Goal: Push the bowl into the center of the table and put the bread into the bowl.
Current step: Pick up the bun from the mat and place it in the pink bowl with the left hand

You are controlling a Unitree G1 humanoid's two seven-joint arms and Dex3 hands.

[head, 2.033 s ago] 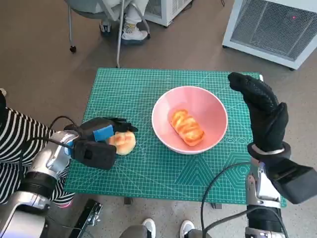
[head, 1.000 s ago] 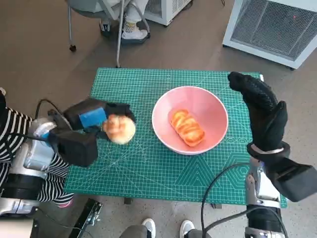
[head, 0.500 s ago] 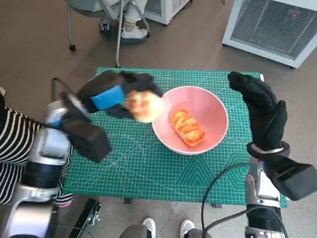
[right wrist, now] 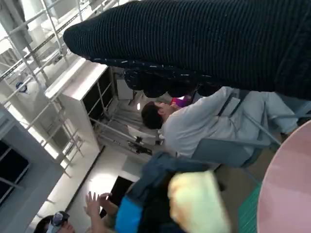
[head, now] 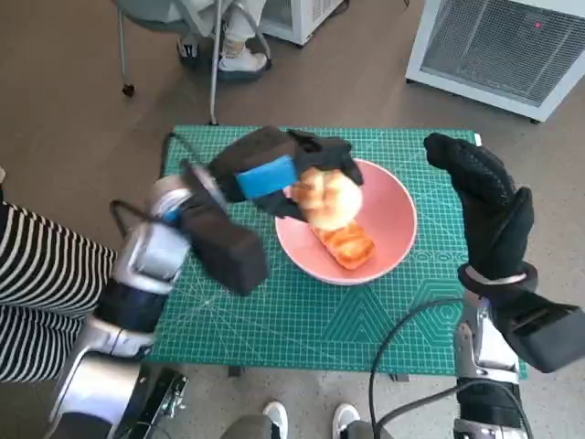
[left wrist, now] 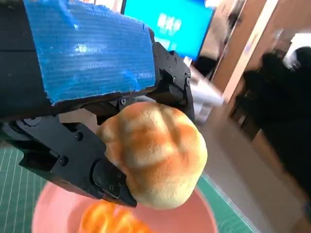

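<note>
Over the last two seconds the left hand [head: 274,178] has lifted the round bread roll [head: 327,199] off the green cutting mat [head: 274,302] at the table's left side and carried it right; it now hangs over the near-left part of the pink bowl [head: 388,215]. The head camera also shifted slightly, so the small change in the bowl's place in the picture is not a real move. The bowl sits roughly mid-table, a bit right of center, with a glazed elongated bread [head: 345,242] already lying inside. Judgement: the push step looks done and one bread is in; this is the second bread's transport, nearly complete, with release into the bowl as the next step.

Left hand: grasping the roll, black fingers wrapped around its sides and underneath, clear in the left wrist view, where the roll [left wrist: 155,155] sits in the fingers [left wrist: 104,177] above the bowl [left wrist: 204,221]. The forearm reaches diagonally across the mat from the lower left, blue-taped back facing up.

Right hand [head: 484,206]: raised at the table's right edge, beside the bowl but not touching it, fingers extended and close together, holding nothing. The right wrist view shows the glove [right wrist: 204,43] as a dark band, with a person seated beyond.

Risk: dropping from this height, the roll could bounce off the other bread.
</note>
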